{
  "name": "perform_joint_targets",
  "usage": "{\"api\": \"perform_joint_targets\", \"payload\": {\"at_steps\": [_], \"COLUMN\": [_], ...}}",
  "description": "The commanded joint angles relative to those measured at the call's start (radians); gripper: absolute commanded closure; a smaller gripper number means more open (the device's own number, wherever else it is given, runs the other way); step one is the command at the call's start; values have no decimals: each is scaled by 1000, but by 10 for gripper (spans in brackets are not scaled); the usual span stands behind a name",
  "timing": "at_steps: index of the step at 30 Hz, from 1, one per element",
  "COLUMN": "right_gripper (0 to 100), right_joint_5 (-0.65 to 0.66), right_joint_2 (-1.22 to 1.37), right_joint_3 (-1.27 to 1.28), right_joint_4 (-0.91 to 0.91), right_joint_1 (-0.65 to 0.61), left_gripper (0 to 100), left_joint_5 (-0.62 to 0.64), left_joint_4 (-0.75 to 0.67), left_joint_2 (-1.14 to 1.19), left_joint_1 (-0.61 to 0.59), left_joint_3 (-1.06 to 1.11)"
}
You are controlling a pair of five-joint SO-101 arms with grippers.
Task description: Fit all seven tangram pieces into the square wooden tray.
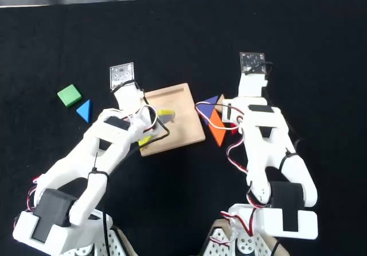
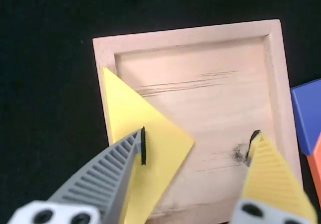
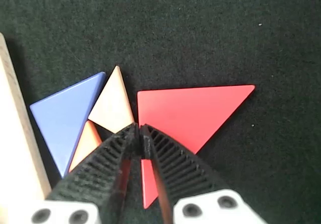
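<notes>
the table (image 1: 321, 43) is covered in black cloth. the square wooden tray (image 1: 186, 109) lies near its middle, between the two arms.

left gripper (image 2: 198, 146): jaws wide apart, holding nothing, positioned over the tray (image 2: 190, 30). one finger sits over the yellow triangle (image 2: 145, 116). the other hangs above bare tray floor.

right gripper (image 3: 138, 133): jaws pressed together with nothing visible between them. it sits low over a cluster of pieces just beside the tray's edge (image 3: 12, 133).

pieces, by size:
- yellow triangle: mostly inside the tray, with one edge overlapping the rim. it does not look seated flat.
- red triangle (image 3: 185, 113): on the cloth, outermost in the cluster.
- blue triangle (image 3: 67, 113): nearest the tray.
- tan triangle (image 3: 114, 103) and orange parallelogram (image 3: 85, 143): packed between blue and red, edges touching.
- green square (image 1: 69, 95) and small blue triangle (image 1: 84, 110): well apart, on the tray's far side.

hazards:
- the yellow triangle may stay propped on the rim. a finger pressing its raised side could tip it or slide it out.
- a sideways push may shift the tray rather than the piece, as nothing visibly anchors it.
- the cluster is tight. opening the jaws there would likely scatter neighbouring pieces.
- thin, flat pieces on cloth offer little edge to pinch, so a slip is likely.
</notes>
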Motion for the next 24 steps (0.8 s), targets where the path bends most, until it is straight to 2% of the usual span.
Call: {"api": "perform_joint_targets", "payload": {"at_steps": [1, 3, 5, 11, 24], "right_gripper": [985, 985, 985, 985, 985], "right_joint_5": [0, 0, 0, 0, 0], "right_joint_2": [-10, -10, -10, -10, -10], "right_joint_3": [-13, -13, -13, -13, -13], "right_joint_4": [-18, -18, -18, -18, -18], "right_joint_1": [-18, -18, -18, -18, -18], "left_gripper": [664, 664, 664, 664, 664], "left_joint_5": [-5, -5, -5, -6, -5], "left_joint_4": [104, 173, 170, -78, -86], "left_joint_2": [-115, -207, -276, -261, -89], "left_joint_1": [5, -5, -28, -33, -30], "left_joint_3": [2, 24, 76, 228, 111]}}
